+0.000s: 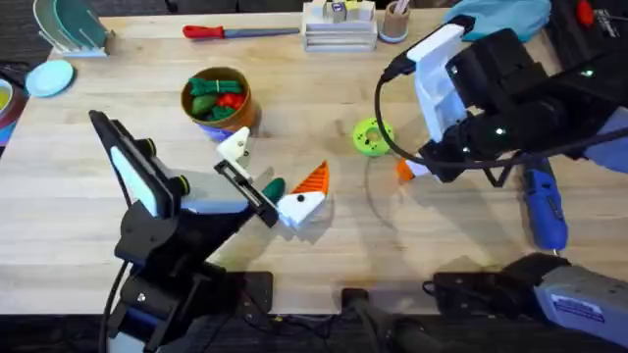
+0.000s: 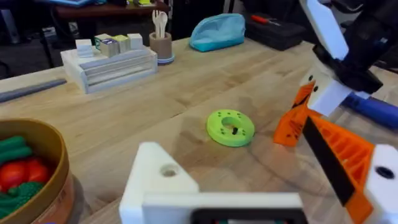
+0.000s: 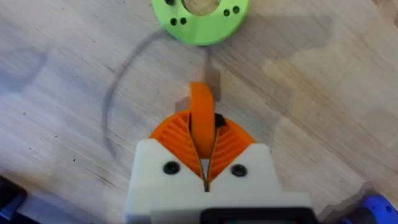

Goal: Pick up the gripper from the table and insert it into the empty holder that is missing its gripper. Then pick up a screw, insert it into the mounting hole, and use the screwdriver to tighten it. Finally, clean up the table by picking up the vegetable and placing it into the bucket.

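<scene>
Resting on one pale wooden bench (image 1: 88,176): one tan wooden bucket (image 1: 218,100) of bunched toy vegetables, one green holed disc (image 1: 373,136), one blue cylindrical screwdriver (image 1: 546,206). Right claw (image 3: 203,134) pinches one small loose orange plastic wedge gripper (image 3: 201,115) beside the disc. Left claw (image 1: 273,173) gapes, empty.

vegetable (image 1: 272,187) mostly hidden under left hand (image 1: 285,191), screwdriver (image 1: 545,206) perhaps half covered

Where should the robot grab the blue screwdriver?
Around the middle of the screwdriver's thick blue body, coming straight down from above. It lies flat on the table, long and round, so both long sides look free to pinch.
</scene>
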You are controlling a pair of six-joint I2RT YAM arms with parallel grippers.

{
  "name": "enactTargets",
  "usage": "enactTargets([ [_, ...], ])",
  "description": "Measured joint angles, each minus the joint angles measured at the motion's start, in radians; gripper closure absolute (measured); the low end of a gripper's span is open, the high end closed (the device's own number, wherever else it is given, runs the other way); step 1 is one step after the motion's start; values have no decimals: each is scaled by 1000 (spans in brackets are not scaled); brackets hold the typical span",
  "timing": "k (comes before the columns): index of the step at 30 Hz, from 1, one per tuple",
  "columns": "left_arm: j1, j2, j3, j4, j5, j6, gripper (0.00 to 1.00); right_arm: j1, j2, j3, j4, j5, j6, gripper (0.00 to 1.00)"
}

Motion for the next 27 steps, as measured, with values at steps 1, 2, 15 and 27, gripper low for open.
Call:
enactTargets([
  [1,0,0,0,0,0,0,9,0,0,1,0,0,0,987],
  [2,0,0,0,0,0,0,9,0,0,2,0,0,-1,986],
  [15,0,0,0,0,0,0,9,0,-90,145,186,-95,102,991],
  [27,0,0,0,0,0,0,9,0,129,154,487,-658,484,992],
])
